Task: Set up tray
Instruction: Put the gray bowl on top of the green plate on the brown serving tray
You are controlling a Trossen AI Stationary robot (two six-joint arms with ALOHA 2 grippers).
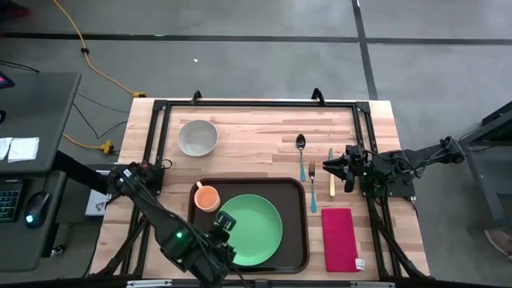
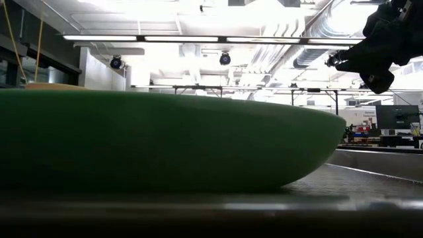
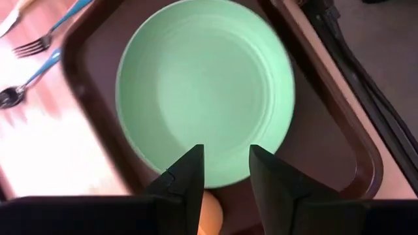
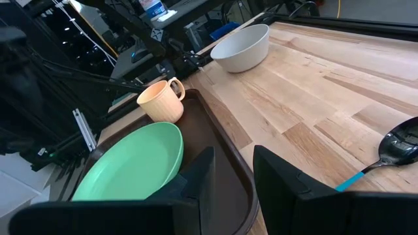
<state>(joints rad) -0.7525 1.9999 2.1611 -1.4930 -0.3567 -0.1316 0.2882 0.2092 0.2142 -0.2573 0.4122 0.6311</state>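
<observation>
tray: the dark brown tray (image 1: 298,240) lies at the near edge of the table (image 1: 256,132), between the two arms.
on the tray: the green plate (image 1: 258,228) sits in its middle and the orange mug (image 1: 206,197) stands in its far left corner; these look placed.
left jaws: the left gripper (image 1: 226,225) hangs over the plate's near left rim, jaws spread and empty.
still off the tray: the red napkin (image 1: 339,238) lies just right of the tray; the blue-handled fork (image 1: 312,188), the blue-handled spoon (image 1: 301,152) and a pale-handled piece, likely a knife (image 1: 331,178), lie beyond it; the white bowl (image 1: 198,138) stands far left.
right jaws: the right gripper (image 1: 330,167) hovers by the cutlery, jaws parted with nothing between them.
progress: i judge it roughly a third done; bowl, cutlery and napkin remain.
hard to make out: the low view is partly blocked by the plate's side; the pale piece's blade is unclear; the tray's near left corner is hidden under the left arm.
</observation>
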